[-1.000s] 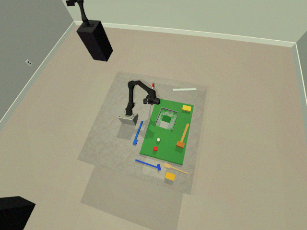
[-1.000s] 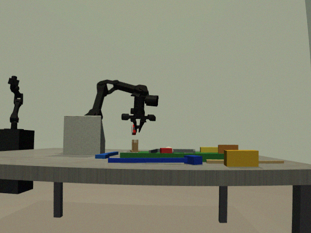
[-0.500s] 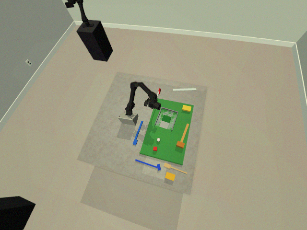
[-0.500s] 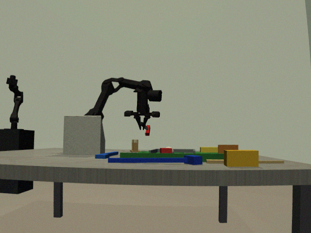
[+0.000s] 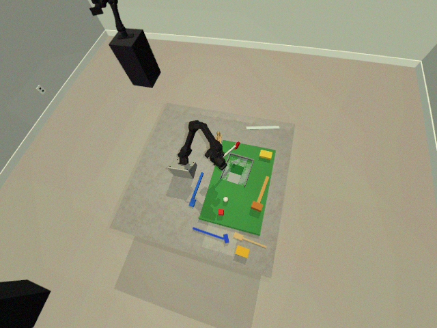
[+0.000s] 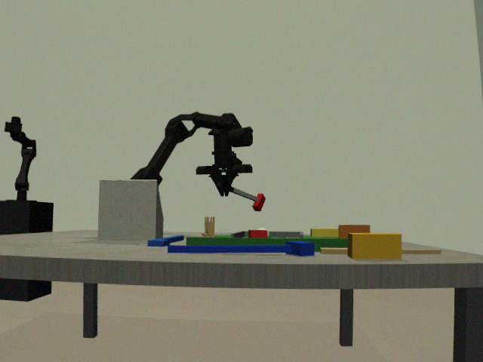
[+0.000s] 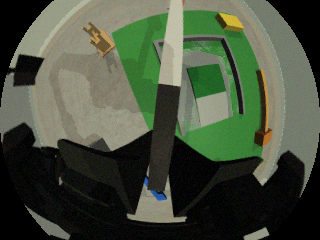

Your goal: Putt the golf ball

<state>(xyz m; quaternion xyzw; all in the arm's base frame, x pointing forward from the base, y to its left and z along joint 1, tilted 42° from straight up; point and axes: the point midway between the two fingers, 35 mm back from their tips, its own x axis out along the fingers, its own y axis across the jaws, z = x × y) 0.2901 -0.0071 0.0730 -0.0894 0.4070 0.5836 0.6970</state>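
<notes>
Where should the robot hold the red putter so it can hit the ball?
On the grey shaft, at the end away from the red head, pinched from above. The gripper is shut on the red putter that way now: the thin straight shaft fits between the fingers, and the head hangs free to swing at the golf ball.

Top looks down from afar, exterior sideways at table height, wrist down the gripper (image 7: 155, 180).
</notes>
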